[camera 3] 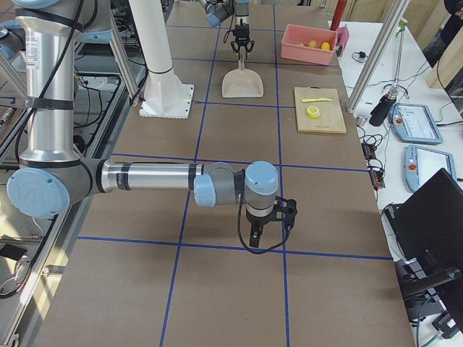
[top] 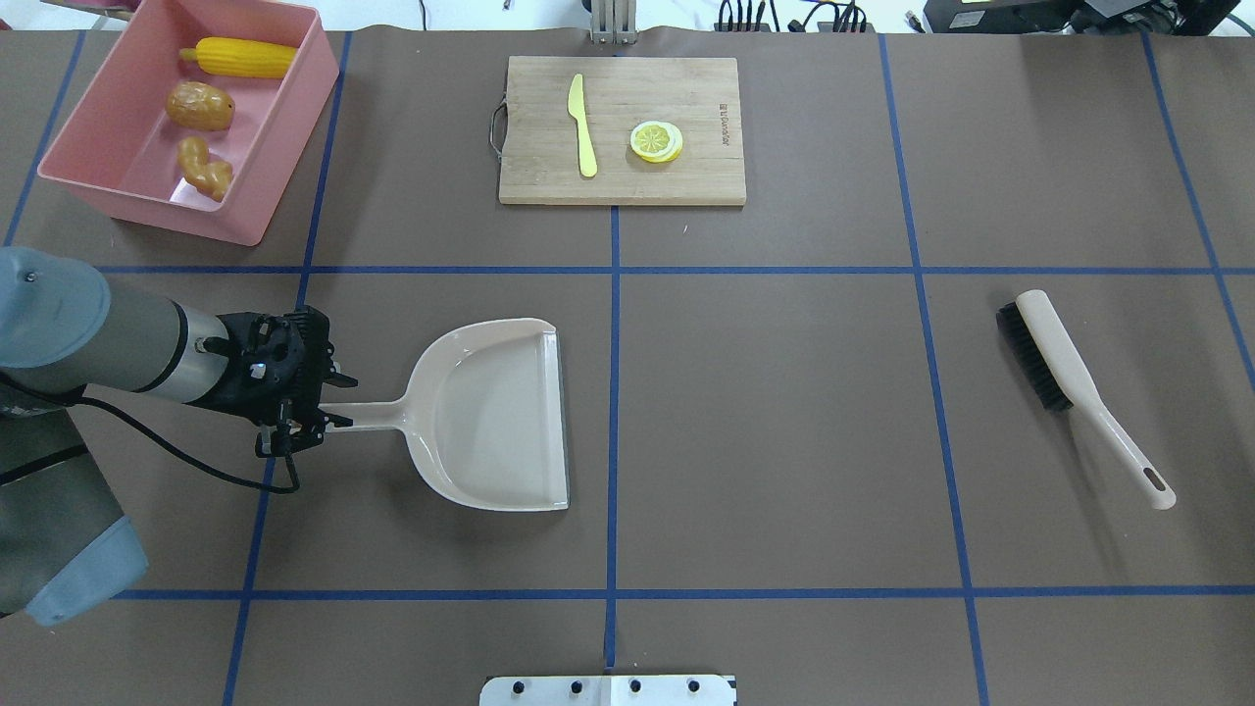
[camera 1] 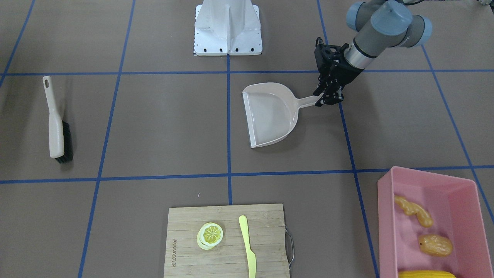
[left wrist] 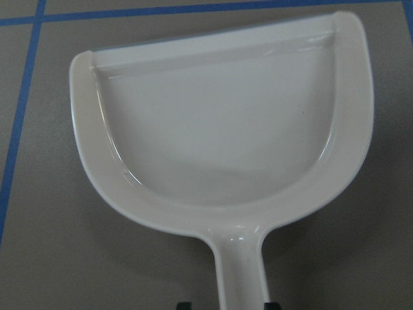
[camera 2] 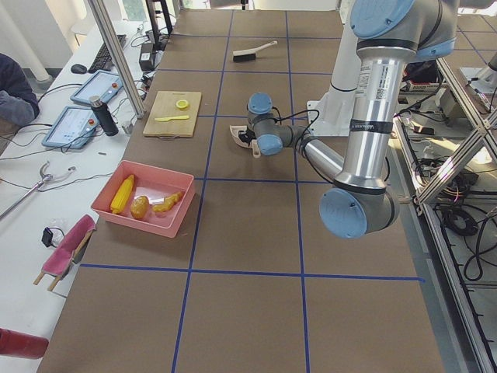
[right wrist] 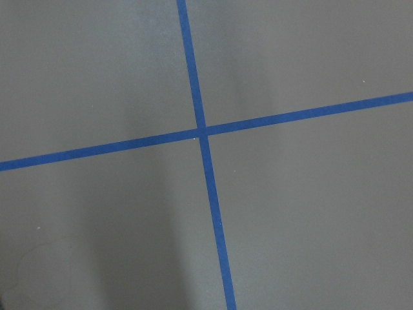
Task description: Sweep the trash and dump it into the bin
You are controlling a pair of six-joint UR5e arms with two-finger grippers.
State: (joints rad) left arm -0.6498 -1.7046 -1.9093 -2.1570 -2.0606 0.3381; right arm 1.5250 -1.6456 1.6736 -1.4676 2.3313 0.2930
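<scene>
The pink bin [top: 284, 147] stands at the far left corner, also seen in the front view [camera 1: 386, 231]. Inside lie the corn cob [top: 240, 57], the potato [top: 199, 105] and the ginger root [top: 206, 167]. The beige dustpan [top: 490, 422] lies flat and empty on the table. My left gripper [top: 304, 417] is at the end of its handle. In the left wrist view the pan [left wrist: 213, 135] fills the frame, and the fingertips flank the handle with a gap on one side. My right gripper [camera 3: 268, 224] shows only in the right side view, over bare table; it is open.
A brush [top: 1069, 382] lies on the right side of the table. A wooden cutting board [top: 686, 167] at the far middle holds a lemon slice [top: 656, 140] and a plastic knife [top: 582, 127]. The robot base [camera 1: 227, 27] stands at the near edge.
</scene>
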